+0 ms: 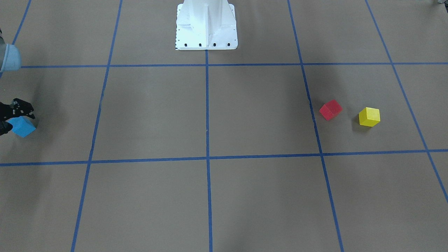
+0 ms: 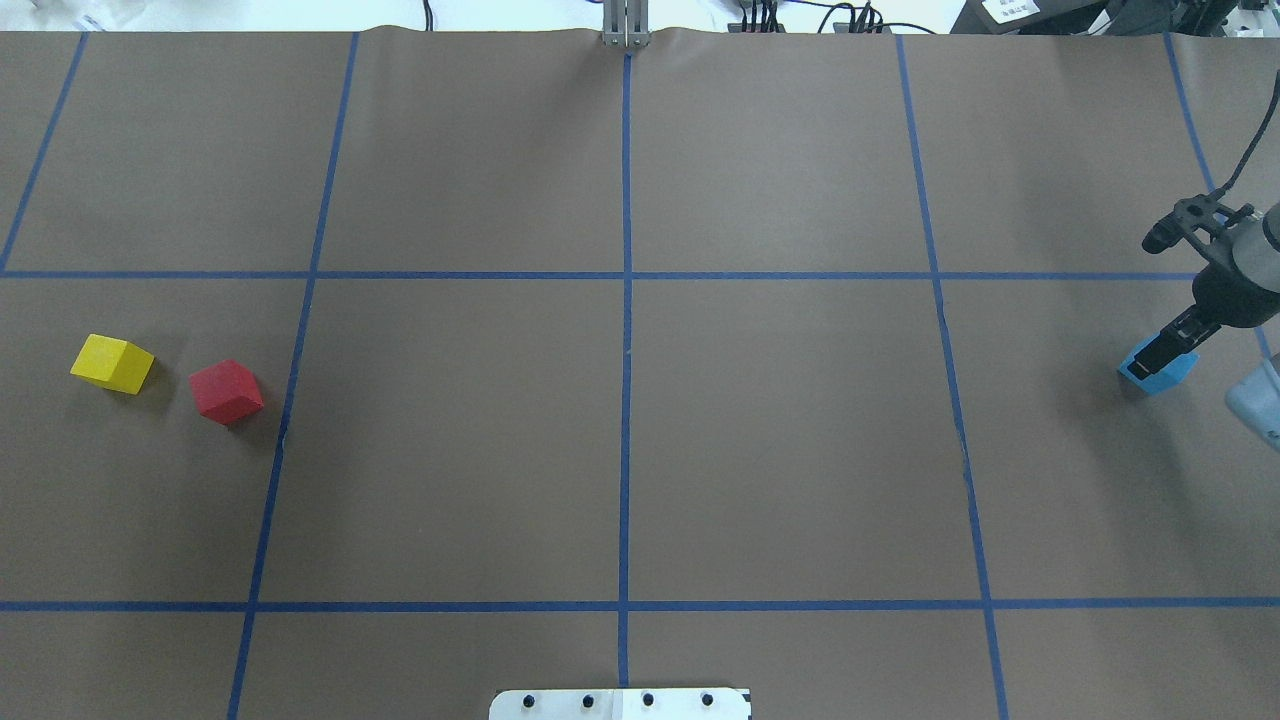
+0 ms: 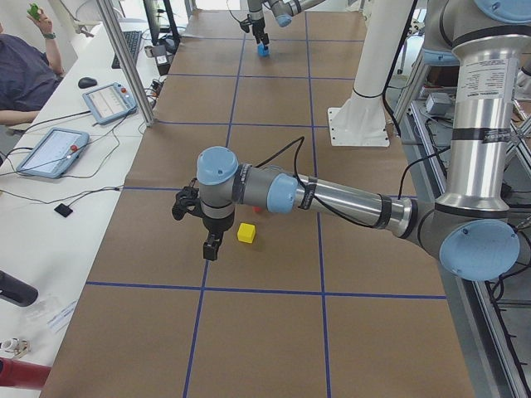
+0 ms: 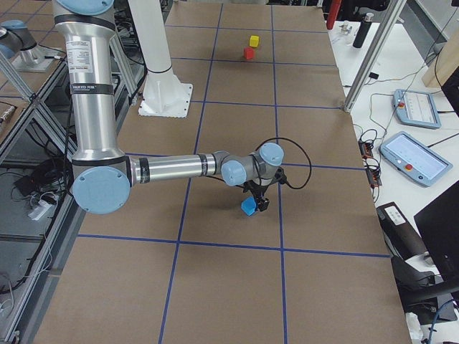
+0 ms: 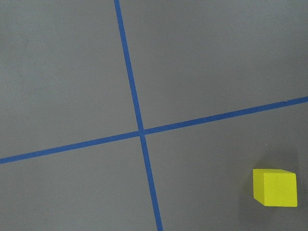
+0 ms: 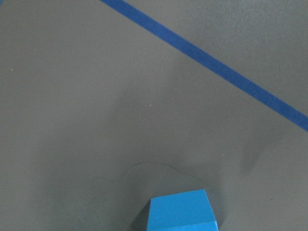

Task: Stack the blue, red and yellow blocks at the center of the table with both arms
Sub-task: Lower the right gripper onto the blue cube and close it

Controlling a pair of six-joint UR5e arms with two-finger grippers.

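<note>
The blue block (image 1: 23,127) lies at the table's far end on my right side, also in the overhead view (image 2: 1158,372) and low in the right wrist view (image 6: 179,211). My right gripper (image 1: 16,120) hovers just over it, open. The red block (image 2: 226,391) and yellow block (image 2: 112,363) sit side by side, apart, at the opposite end. My left gripper (image 3: 211,247) shows only in the exterior left view, hovering beside the yellow block (image 3: 246,233); I cannot tell if it is open. The yellow block shows in the left wrist view (image 5: 275,187).
Brown paper with a blue tape grid (image 2: 626,400) covers the table. The white robot base (image 1: 206,26) stands at the middle of the robot's side. Operators' tablets (image 4: 416,158) lie on a side bench off the table.
</note>
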